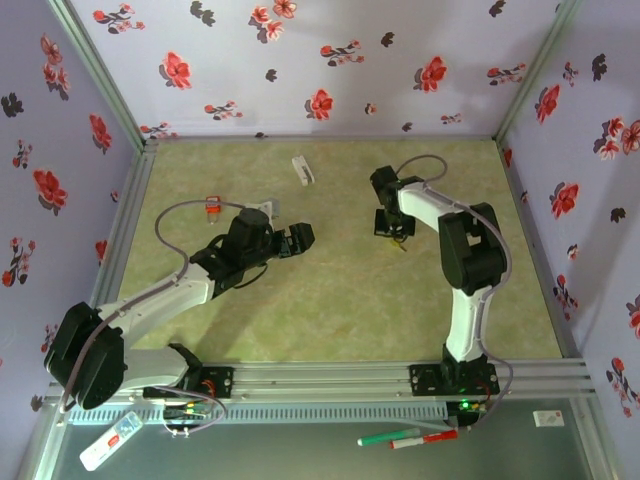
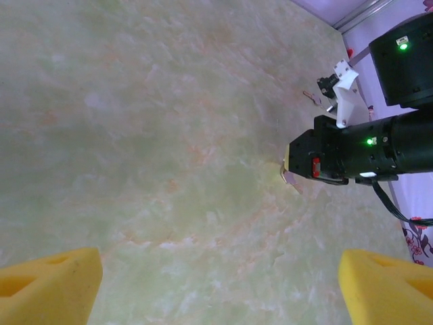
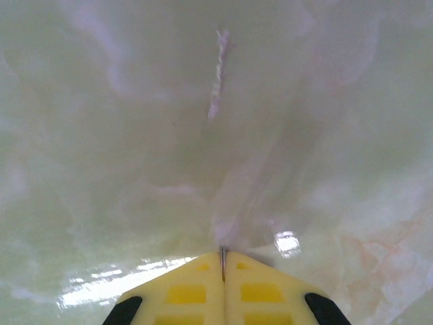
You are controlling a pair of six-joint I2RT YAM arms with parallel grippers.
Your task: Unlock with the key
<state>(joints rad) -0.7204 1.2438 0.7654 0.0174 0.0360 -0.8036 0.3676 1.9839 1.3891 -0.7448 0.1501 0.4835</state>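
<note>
The step in hand looks like picking up the key (image 2: 291,179). The right claw (image 1: 392,230) points down at the table (image 1: 330,300), to the right of the small white block (image 1: 303,170) and a bit nearer the arm bases. Its yellow fingers (image 3: 183,291) are pressed together. A thin bit of metal shows in the line between them, so I think it is pinching the key right where it lies on the table. The left claw (image 1: 298,238) hangs nearer the bases than the white block, almost straight below it in the top view. Its two yellow pads (image 2: 47,284) are spread far apart with nothing between them. A small orange thing (image 1: 212,208) lies to the left of the white block. It may be the lock, but it is too small to tell. Next, I think the right claw needs to lift the key without letting it slip or turn, then carry it to the lock. The left claw probably needs to hold the lock so the key can go in straight.
</note>
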